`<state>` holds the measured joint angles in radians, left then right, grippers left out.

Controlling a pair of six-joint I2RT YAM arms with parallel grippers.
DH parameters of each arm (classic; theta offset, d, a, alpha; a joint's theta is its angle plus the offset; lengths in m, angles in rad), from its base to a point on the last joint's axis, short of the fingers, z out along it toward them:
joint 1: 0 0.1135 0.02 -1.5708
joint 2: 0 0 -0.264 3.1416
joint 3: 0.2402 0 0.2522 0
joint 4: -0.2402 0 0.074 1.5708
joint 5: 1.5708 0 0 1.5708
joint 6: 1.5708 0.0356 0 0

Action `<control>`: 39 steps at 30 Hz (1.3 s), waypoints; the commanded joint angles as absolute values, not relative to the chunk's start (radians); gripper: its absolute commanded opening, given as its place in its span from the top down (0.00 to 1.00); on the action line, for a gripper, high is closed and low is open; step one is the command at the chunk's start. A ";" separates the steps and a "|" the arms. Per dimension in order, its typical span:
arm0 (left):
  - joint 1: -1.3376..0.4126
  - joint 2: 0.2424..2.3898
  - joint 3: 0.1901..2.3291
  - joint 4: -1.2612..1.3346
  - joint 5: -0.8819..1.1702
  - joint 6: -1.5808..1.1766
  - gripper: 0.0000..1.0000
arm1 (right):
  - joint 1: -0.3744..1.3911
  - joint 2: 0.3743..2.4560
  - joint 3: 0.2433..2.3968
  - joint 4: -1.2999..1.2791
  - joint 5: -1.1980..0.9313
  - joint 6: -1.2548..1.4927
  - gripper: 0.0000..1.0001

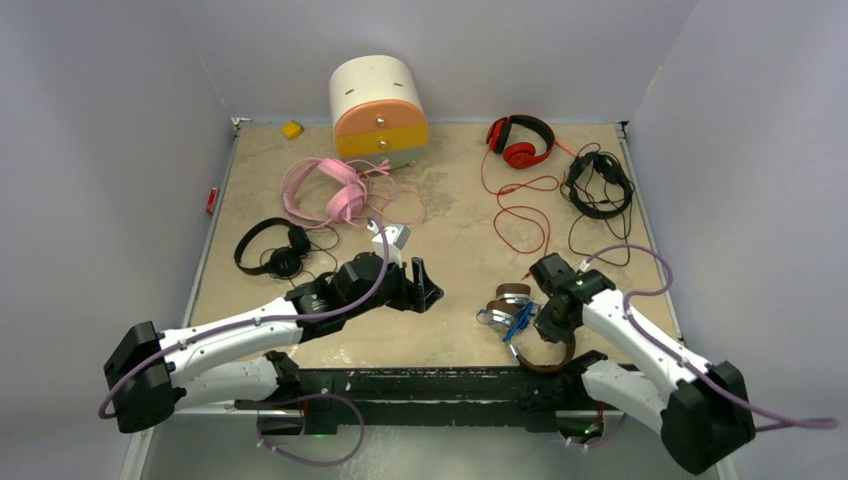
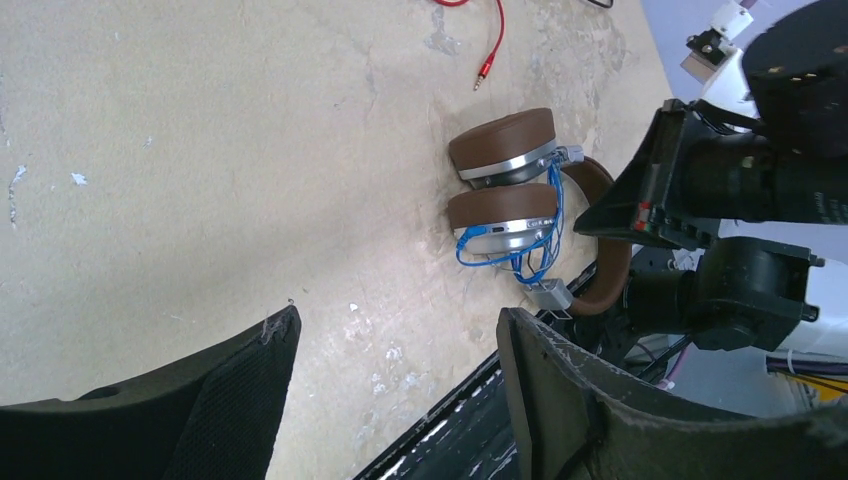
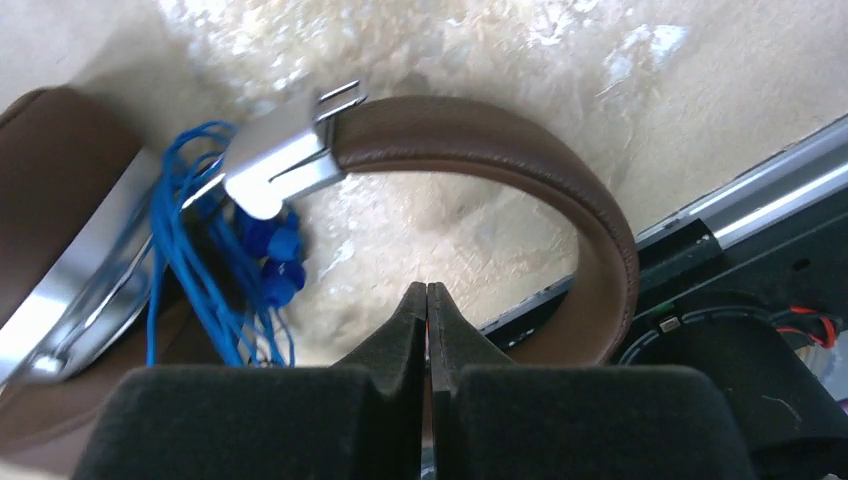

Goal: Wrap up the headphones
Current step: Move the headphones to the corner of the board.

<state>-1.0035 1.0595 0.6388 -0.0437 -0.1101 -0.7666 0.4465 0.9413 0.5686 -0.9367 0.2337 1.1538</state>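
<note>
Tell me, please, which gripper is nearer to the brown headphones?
Right. The right gripper is shut beside the band of the brown headphones; the left gripper hangs open to their left.

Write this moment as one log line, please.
left pincer: open | right pincer: shut beside brown headphones | blue cable: bunched at earcups

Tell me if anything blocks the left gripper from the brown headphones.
Nothing visible: only bare table lies between the open left gripper and the brown headphones. The shut right gripper sits by their headband, on the far side.
</note>
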 commanded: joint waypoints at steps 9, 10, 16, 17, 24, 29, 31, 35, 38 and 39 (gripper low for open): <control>-1.002 0.983 0.598 -0.100 -0.154 -0.762 0.30 | 0.304 1.249 0.681 -0.835 0.467 1.198 1.00; -1.002 0.976 0.590 -0.101 -0.160 -0.762 0.30 | 0.274 1.266 0.687 -0.813 0.477 1.181 1.00; -1.002 0.942 0.562 -0.102 -0.190 -0.764 0.30 | 0.061 1.383 0.758 -0.679 0.421 1.048 1.00; -1.002 0.937 0.558 -0.102 -0.196 -0.764 0.30 | 0.041 1.403 0.780 -0.674 0.431 1.048 1.00; -1.002 0.905 0.544 -0.123 -0.244 -0.764 0.30 | -0.062 1.447 0.884 -0.677 0.483 1.035 1.00; -1.002 0.861 0.542 -0.170 -0.279 -0.755 0.30 | -0.063 1.360 0.913 -0.692 0.511 0.958 0.82; -1.001 0.832 0.542 -0.199 -0.296 -0.753 0.29 | -0.063 1.320 0.918 -0.684 0.513 0.919 0.63; -1.000 0.781 0.543 -0.256 -0.313 -0.759 0.29 | -0.063 1.225 0.907 -0.631 0.499 0.830 0.43; -1.000 0.745 0.549 -0.302 -0.311 -0.762 0.29 | -0.063 1.167 0.909 -0.571 0.446 0.729 0.37; -1.001 0.733 0.550 -0.315 -0.307 -0.756 0.29 | -0.063 1.153 0.905 -0.528 0.416 0.684 0.30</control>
<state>-1.0035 0.7761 0.5434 -0.2508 -0.2867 -0.7662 -0.0612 1.2140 0.8791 -0.6319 0.4568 0.8505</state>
